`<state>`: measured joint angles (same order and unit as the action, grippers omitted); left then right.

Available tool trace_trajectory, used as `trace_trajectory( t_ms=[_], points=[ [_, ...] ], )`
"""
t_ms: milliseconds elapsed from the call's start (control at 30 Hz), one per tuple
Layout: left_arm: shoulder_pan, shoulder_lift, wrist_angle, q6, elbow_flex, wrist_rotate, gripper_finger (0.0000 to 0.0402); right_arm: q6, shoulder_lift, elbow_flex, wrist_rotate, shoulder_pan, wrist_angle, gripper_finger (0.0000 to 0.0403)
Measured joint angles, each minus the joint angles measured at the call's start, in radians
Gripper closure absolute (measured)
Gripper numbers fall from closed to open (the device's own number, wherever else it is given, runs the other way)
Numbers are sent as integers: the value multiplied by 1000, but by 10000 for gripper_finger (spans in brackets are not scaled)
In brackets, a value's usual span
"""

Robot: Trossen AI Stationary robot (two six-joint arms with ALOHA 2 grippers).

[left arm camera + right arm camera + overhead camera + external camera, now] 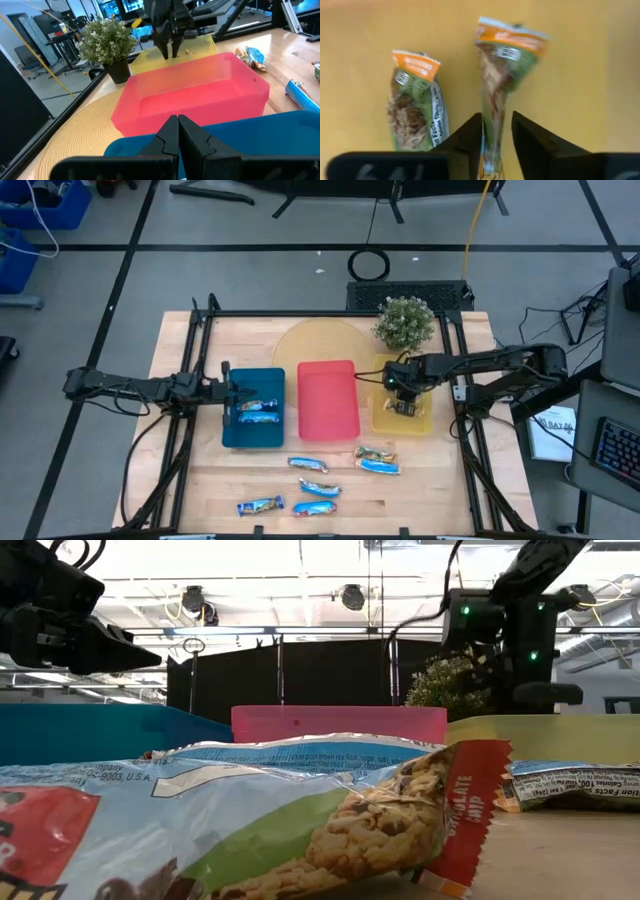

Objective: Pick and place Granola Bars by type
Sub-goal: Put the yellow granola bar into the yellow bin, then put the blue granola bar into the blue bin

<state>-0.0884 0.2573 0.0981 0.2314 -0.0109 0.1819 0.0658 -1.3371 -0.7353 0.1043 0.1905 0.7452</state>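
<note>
My right gripper (402, 395) points down over the yellow tray (385, 422), its fingers apart (497, 135). One end of a green and orange granola bar (505, 65) stands between them, and the rest reaches down toward the tray floor. A second green bar (412, 110) lies flat on that floor beside it. My left gripper (177, 125) is shut with nothing in it, level over the blue tray (252, 435), which holds two blue bars (258, 412). Several more blue and green bars (318, 488) lie loose on the near part of the table. My right gripper has the narrow, crimped end (492, 125) of the green bar between its two fingers, which come from above, pointing down. A strip of yellow shows between the bar and one finger (530, 137). I cannot tell whether the fingers touch the bar.
The red tray (328, 425) stands between the blue and yellow trays. A potted plant (405, 323) and a round woven mat (310, 345) are behind them. In the low view, one bar (250, 830) lies close in front of the camera. The frame's black rails (190, 410) run along both table sides.
</note>
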Motion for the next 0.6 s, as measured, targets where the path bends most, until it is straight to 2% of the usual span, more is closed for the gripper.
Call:
trace_trajectory(
  t_ms=[133, 267, 367, 600],
  points=[
    [0, 0, -2, 0, 0, 1, 392, 0, 99, 0, 5, 0, 3, 277],
    [0, 0, -2, -2, 0, 1, 392, 0, 255, -5, 26, -7, 6, 280],
    [0, 0, 0, -12, 0, 2, 392, -2, 396, -6, 23, -33, 5, 304],
    [0, 0, 2, -24, 0, 3, 392, -48, 738, 26, 23, -97, -53, 394]
  ],
)
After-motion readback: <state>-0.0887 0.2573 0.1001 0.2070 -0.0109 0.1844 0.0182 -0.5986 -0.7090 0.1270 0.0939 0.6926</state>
